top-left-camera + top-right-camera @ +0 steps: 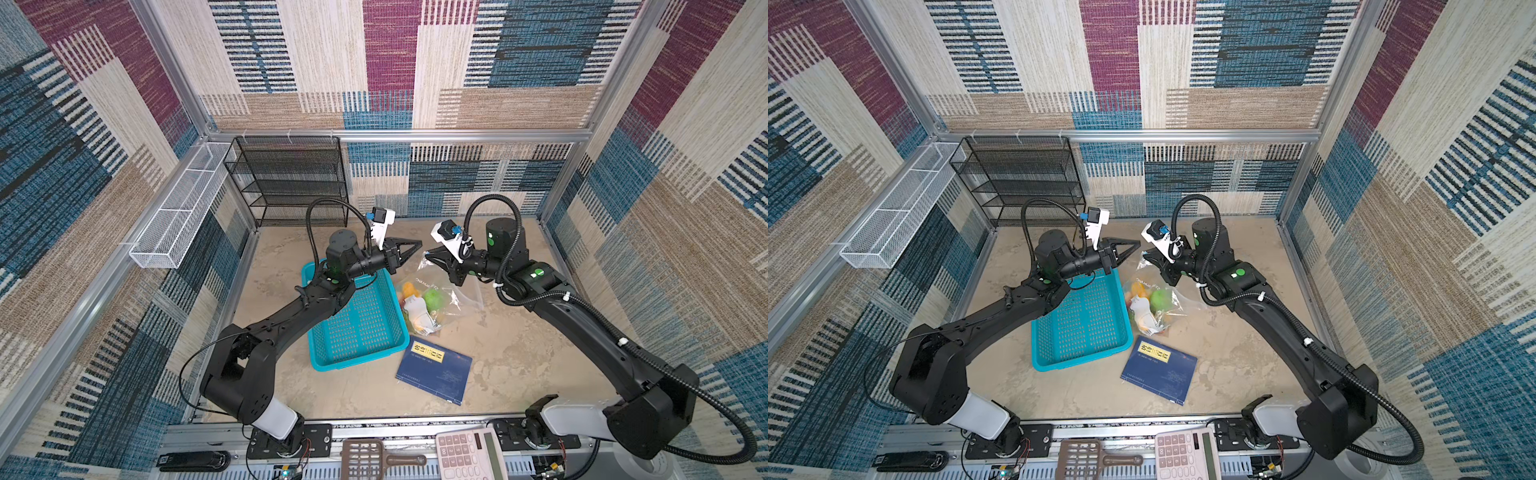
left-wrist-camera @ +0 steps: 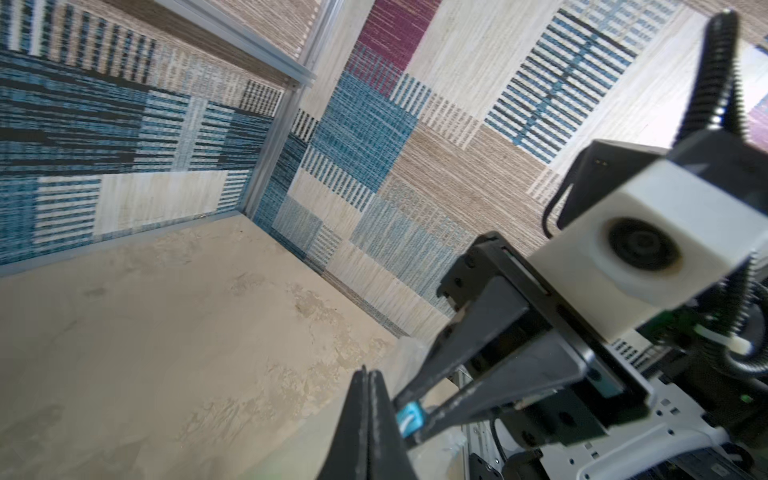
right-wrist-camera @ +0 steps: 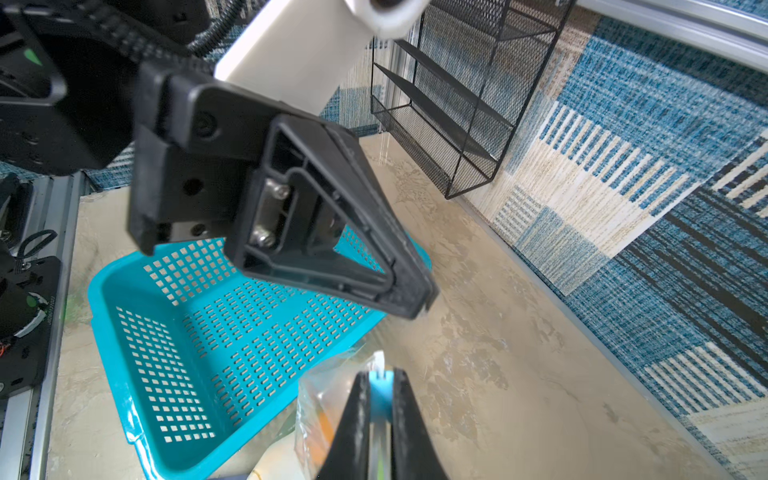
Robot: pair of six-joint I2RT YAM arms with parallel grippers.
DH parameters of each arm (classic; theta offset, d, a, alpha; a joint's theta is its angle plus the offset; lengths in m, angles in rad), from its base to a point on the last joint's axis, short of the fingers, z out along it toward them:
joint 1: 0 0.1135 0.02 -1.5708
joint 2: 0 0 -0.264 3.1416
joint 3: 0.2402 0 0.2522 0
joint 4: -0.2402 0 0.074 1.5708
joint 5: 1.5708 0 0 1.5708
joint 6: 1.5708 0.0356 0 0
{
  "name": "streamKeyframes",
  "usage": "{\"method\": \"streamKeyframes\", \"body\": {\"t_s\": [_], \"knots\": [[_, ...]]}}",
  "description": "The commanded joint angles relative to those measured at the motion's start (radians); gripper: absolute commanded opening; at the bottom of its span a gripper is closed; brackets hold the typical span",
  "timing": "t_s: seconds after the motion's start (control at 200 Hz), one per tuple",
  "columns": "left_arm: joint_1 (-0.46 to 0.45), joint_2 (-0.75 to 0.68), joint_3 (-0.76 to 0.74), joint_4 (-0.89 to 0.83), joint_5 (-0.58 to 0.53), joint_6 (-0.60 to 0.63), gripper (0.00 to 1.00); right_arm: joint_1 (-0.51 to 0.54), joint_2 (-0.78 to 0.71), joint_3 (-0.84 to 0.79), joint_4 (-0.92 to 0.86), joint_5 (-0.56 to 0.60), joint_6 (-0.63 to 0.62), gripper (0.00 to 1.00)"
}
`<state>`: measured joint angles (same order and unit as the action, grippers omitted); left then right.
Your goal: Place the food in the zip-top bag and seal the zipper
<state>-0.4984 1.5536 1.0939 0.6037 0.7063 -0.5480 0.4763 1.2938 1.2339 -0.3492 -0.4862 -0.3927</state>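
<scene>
The right tool (image 1: 428, 254) pinches the blue slider (image 3: 380, 388), and the bag (image 1: 465, 297) with the food (image 1: 433, 298) inside sags just below it. The left tool (image 1: 419, 243) is closed tight right beside it; I cannot tell if it holds the bag's edge. It should hold that edge firm while the slider is pulled straight along.

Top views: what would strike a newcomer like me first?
The black left arm and right arm nearly meet over the table, where the right fingers pinch a blue slider tab on a clear bag of bright toy food. A teal basket lies beside the bag.
</scene>
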Motion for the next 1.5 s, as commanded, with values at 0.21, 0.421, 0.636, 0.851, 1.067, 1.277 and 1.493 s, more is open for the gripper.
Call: {"method": "streamKeyframes", "body": {"t_s": [0.21, 0.421, 0.636, 0.851, 1.067, 1.277, 1.493], "knots": [[-0.001, 0.01, 0.004, 0.046, 0.073, 0.021, 0.0, -0.003, -0.067, -0.046, 0.042, 0.028, 0.034, 0.0], [-0.003, 0.035, -0.015, 0.136, 0.176, -0.006, 0.34, -0.009, -0.036, 0.006, 0.029, 0.025, 0.025, 0.0], [-0.011, 0.052, -0.001, 0.101, 0.197, 0.027, 0.38, -0.011, -0.026, 0.022, 0.027, 0.006, 0.027, 0.0], [-0.014, 0.091, 0.035, 0.107, 0.19, 0.022, 0.25, -0.01, -0.024, 0.02, 0.025, -0.015, 0.032, 0.0], [-0.014, 0.096, 0.037, 0.131, 0.152, 0.025, 0.0, -0.01, -0.027, 0.0, 0.021, 0.002, 0.031, 0.0], [-0.011, 0.08, 0.007, 0.181, 0.155, 0.002, 0.0, -0.01, -0.036, -0.036, 0.013, 0.087, 0.022, 0.0], [-0.006, 0.073, -0.006, 0.2, 0.164, -0.015, 0.0, -0.012, -0.061, -0.066, 0.025, 0.171, 0.034, 0.0]]}}
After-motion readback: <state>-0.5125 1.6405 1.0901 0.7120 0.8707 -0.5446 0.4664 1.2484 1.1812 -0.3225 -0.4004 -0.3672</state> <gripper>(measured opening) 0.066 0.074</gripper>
